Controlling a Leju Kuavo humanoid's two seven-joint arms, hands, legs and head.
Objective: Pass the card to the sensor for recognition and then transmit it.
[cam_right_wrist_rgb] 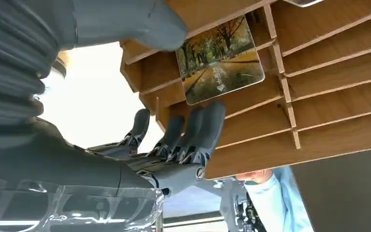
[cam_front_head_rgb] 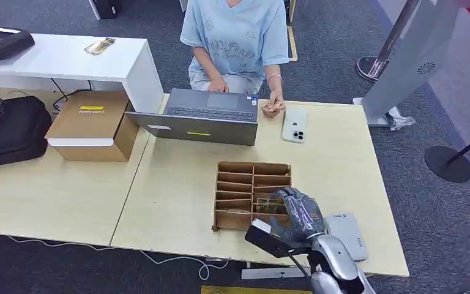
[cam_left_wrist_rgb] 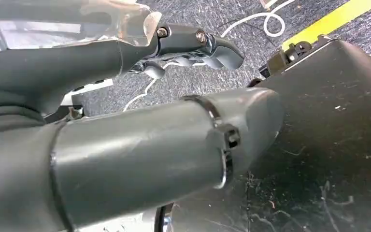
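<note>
A: List the scene from left to right.

B: A black bag [cam_front_head_rgb: 7,128] lies at the far left of the desk [cam_front_head_rgb: 67,196], then a cardboard box [cam_front_head_rgb: 92,125], then an open laptop [cam_front_head_rgb: 202,116] with a person [cam_front_head_rgb: 235,43] seated behind it and a phone [cam_front_head_rgb: 294,124] just beside the laptop. Nearer the robot stands the wooden slotted organizer [cam_front_head_rgb: 252,195]. The right hand [cam_front_head_rgb: 297,214] is at the organizer's near right corner. The card reader [cam_front_head_rgb: 347,234] lies flat to the right of it.

A: Where is the card?

B: The card [cam_right_wrist_rgb: 221,60], printed with an autumn avenue, stands in a slot of the organizer, with one whole edge projecting. The right hand's thumb [cam_right_wrist_rgb: 125,21] is on one side of it and the fingers [cam_right_wrist_rgb: 200,130] on the other. The fingers are apart and hold nothing.

A: State of the left hand?

B: The left hand [cam_left_wrist_rgb: 193,46] hangs over the floor, fingers open, holding nothing.

A: Handling properties?

B: Judged thin, light, stiff and glossy, therefore slippery. Pinch the projecting edge across both faces and draw it out along the slot, not sideways against the dividers.
</note>
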